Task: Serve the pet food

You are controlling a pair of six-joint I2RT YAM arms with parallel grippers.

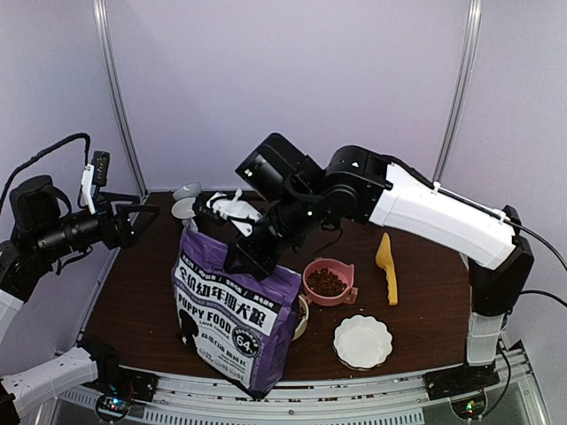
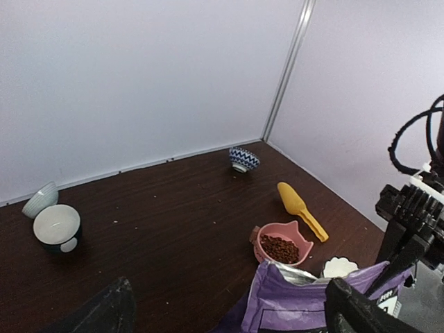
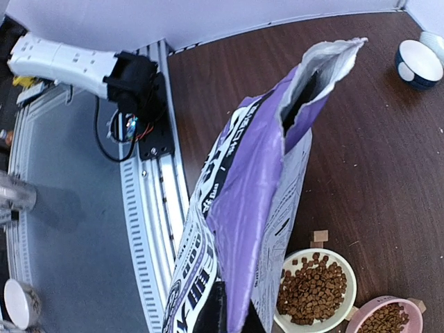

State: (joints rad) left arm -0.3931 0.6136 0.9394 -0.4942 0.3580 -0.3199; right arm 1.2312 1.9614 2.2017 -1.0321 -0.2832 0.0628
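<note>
The pet food is reddish-brown kibble. One heap (image 1: 327, 282) lies in a pink cat-eared bowl (image 1: 347, 270), and another heap (image 3: 312, 288) lies in a cream bowl (image 3: 347, 309) beside the bag. My right gripper (image 1: 251, 257) is shut on the upper edge of the purple puppy food bag (image 1: 235, 310), which is held tilted with its mouth open. In the right wrist view the gripper (image 3: 232, 318) pinches the bag (image 3: 257, 201). My left gripper (image 1: 146, 217) hangs open and empty above the table's left edge. Its view shows its gripper (image 2: 227, 291), the pink bowl (image 2: 298, 232) and its kibble (image 2: 279, 248).
A yellow scoop (image 1: 386, 266) lies right of the pink bowl. A white scalloped dish (image 1: 362, 341) sits near the front. At the back stand a blue patterned bowl (image 2: 243, 159), a dark bowl with white inside (image 2: 57, 227) and a grey bowl (image 2: 39, 199).
</note>
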